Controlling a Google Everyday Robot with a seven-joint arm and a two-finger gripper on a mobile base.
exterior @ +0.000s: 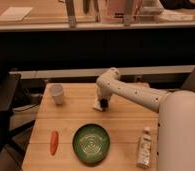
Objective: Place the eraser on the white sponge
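Note:
My gripper (pixel 103 103) hangs from the white arm over the middle of the wooden table (pixel 126 120), reaching down to the tabletop. A small flat white sponge (pixel 97 106) lies on the table right under and beside the gripper tip. A dark object at the gripper tip, likely the eraser (pixel 105 104), rests on or just above the sponge; I cannot tell whether it is touching.
A white cup (pixel 57 93) stands at the table's left rear. A green plate (pixel 91 143) sits at the front centre, an orange carrot (pixel 54 142) at the front left, a white bottle (pixel 144 146) at the front right. A dark chair (pixel 3 100) stands left.

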